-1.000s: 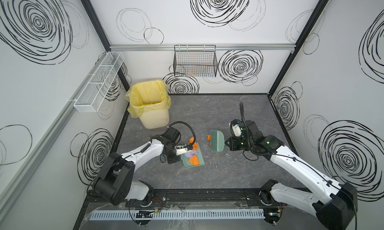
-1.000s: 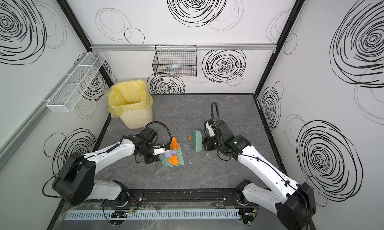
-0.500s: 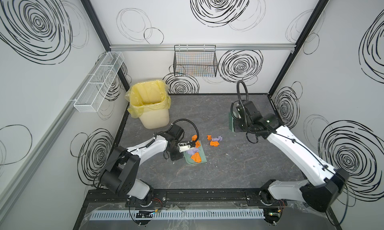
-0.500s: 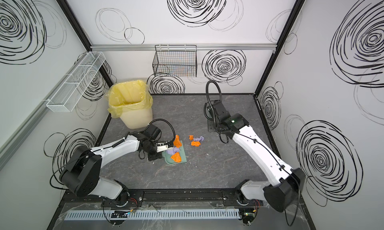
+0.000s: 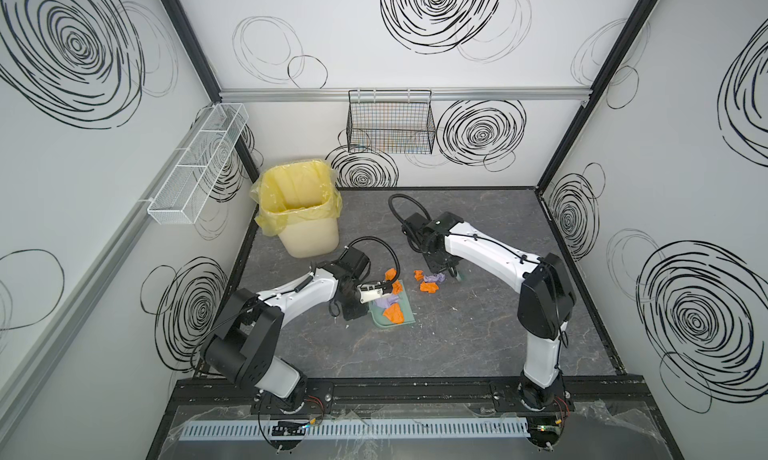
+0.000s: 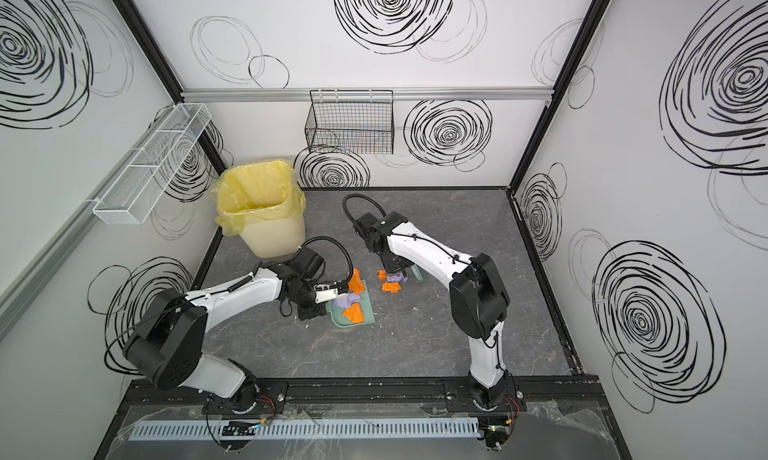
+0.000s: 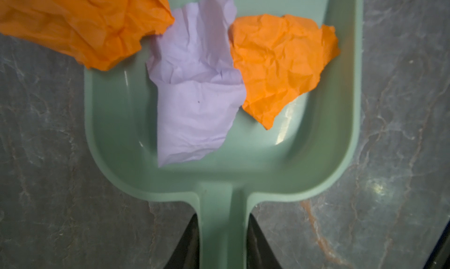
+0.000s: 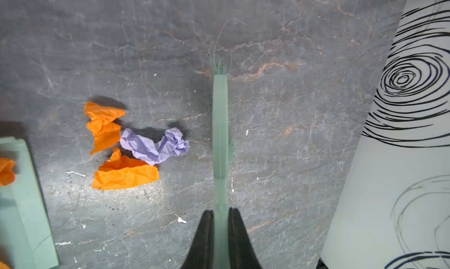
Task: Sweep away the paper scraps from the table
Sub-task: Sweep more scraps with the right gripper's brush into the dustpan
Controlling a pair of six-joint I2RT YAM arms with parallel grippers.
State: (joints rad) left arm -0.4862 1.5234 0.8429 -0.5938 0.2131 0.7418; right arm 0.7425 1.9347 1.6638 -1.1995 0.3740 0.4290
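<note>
Where the two arms meet near its middle, the dark grey veined table (image 5: 457, 354) carries everything shown. A cream waste bin (image 5: 307, 237) with a yellow liner stands at the far left corner, well apart from the work.

Left of centre lies the mint-green dustpan (image 7: 267, 158), flat on the table, its mouth turned to the right. The left gripper (image 7: 222, 218) is clamped on the pan's handle, one black finger on each side.

Right of centre, the right gripper (image 8: 220, 210) is closed tight on the handle of the mint-green brush (image 8: 220, 124), which is seen edge-on from above. Whether its bristles touch the table cannot be told.

The paper scraps (image 8: 136, 153) fall into two groups. Two orange pieces and one lavender piece lie loose on the table, bunched together between the pan's mouth and the brush, just left of the brush and not touching it. Inside the pan rest a lavender piece (image 7: 194, 97) and an orange piece (image 7: 280, 66), touching each other. A further orange piece (image 7: 85, 29) overlaps the pan's far rim and the table beside it.
</note>
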